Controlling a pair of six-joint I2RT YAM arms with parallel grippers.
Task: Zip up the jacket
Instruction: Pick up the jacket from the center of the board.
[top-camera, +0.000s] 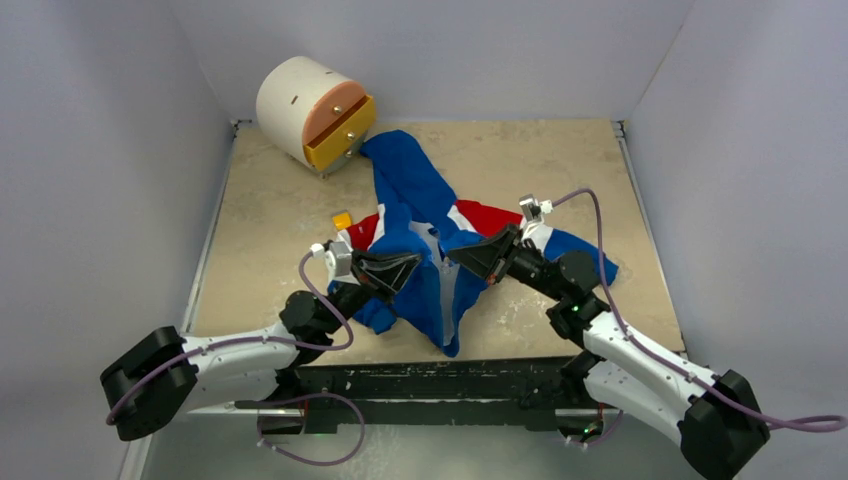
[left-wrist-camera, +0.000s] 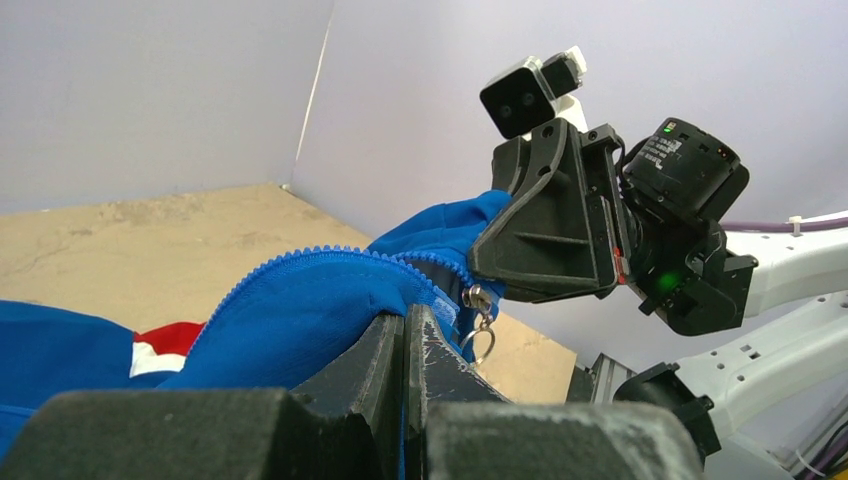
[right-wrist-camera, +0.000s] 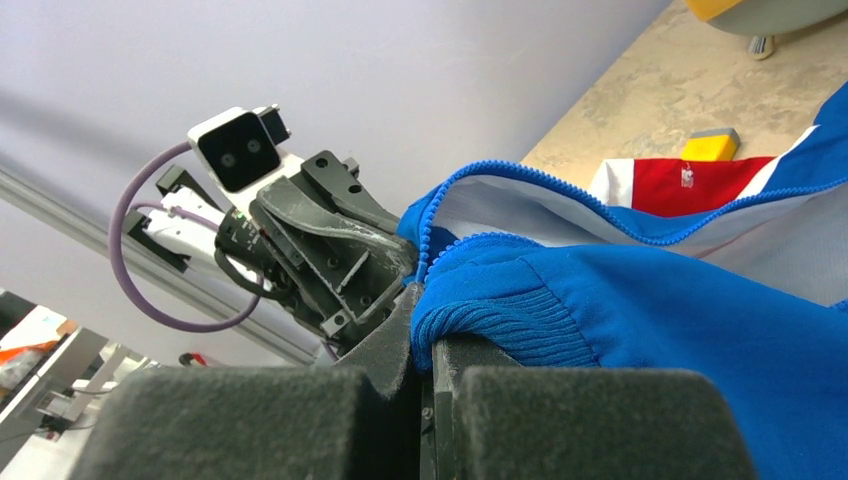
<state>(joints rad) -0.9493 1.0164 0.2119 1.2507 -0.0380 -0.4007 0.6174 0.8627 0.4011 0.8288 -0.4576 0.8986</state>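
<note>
Beige table (top-camera: 560, 170); jacket (top-camera: 410, 190) zipper pull (left-wrist-camera: 478, 298) left-wrist-only.

The jacket (top-camera: 410, 200), centre frame: royal blue with white and red panels. The block (top-camera: 342, 220) left of it: yellow. The counter (top-camera: 560, 170): mottled beige. The drum (top-camera: 290, 100), upper left: cream, with a yellow drawer (top-camera: 338, 145) and a salmon drawer (top-camera: 335, 108). The cables (top-camera: 800, 426): purple.
</note>
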